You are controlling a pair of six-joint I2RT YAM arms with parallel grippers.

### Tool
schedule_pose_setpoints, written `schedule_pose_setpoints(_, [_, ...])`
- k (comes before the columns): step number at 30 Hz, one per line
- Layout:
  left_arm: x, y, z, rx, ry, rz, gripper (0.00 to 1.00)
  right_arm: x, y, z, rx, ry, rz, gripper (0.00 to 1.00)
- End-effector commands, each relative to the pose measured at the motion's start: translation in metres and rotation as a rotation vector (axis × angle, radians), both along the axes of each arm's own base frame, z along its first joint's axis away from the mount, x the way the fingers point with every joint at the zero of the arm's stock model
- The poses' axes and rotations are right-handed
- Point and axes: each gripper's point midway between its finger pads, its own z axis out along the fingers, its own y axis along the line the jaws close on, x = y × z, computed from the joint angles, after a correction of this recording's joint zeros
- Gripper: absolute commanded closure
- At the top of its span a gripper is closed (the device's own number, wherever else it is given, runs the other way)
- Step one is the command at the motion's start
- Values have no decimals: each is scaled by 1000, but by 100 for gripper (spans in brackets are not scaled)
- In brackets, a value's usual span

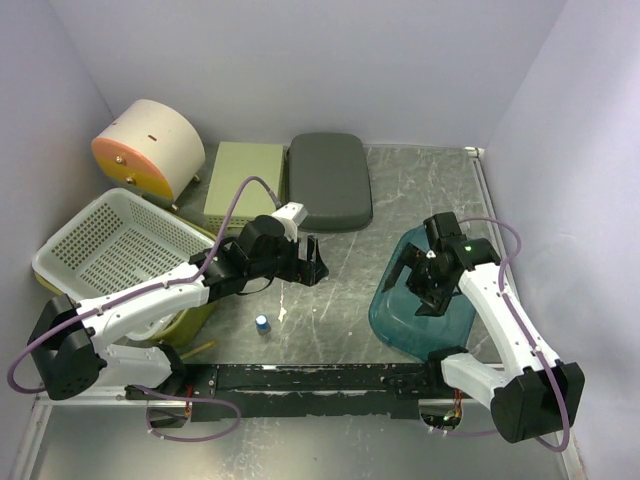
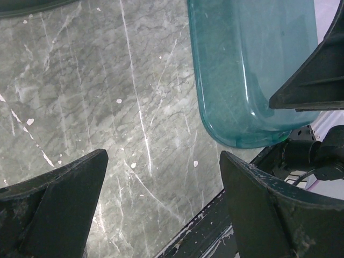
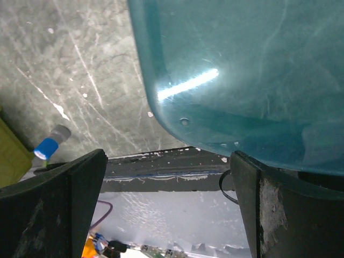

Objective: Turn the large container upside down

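Note:
The large container (image 1: 415, 312) is a translucent teal tub on the right side of the table. It seems to lie base up, with a smooth rounded surface facing the cameras. It also shows in the left wrist view (image 2: 247, 70) and the right wrist view (image 3: 242, 70). My right gripper (image 1: 427, 288) hangs just above the tub, open and empty, with its fingertips (image 3: 80, 177) apart over the tub's near edge. My left gripper (image 1: 312, 262) is open and empty above bare table at the centre, left of the tub.
A white mesh basket (image 1: 110, 245) sits on an olive bin (image 1: 195, 318) at the left. A cream and orange drum (image 1: 150, 145), a green box (image 1: 245, 183) and a grey lid (image 1: 330, 180) stand at the back. A small blue-capped bottle (image 1: 262, 324) stands near the black front rail (image 1: 330, 378).

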Motion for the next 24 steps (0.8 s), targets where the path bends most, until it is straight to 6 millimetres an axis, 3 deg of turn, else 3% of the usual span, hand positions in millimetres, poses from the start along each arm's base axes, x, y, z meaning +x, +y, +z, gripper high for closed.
schedule_pose_setpoints(1, [1,-8,8,-35,-6,-20,4,-15,-9,-6,-45,65,-99,0])
schedule_pose_setpoints(8, [1,-10,6,-28,-6,-31,4,-35,-29,-22,-160,174,-218,0])
schedule_pose_setpoints(14, [2,-12,3,-19,1,-39,4,-40,-33,-44,-207,259,-238,0])
schedule_pose_setpoints(17, [2,-13,3,-18,-1,-41,4,-24,-35,-51,-228,220,-228,0])
schedule_pose_setpoints(24, [2,-11,4,-14,-3,-36,4,38,-46,-54,-311,9,-130,0])
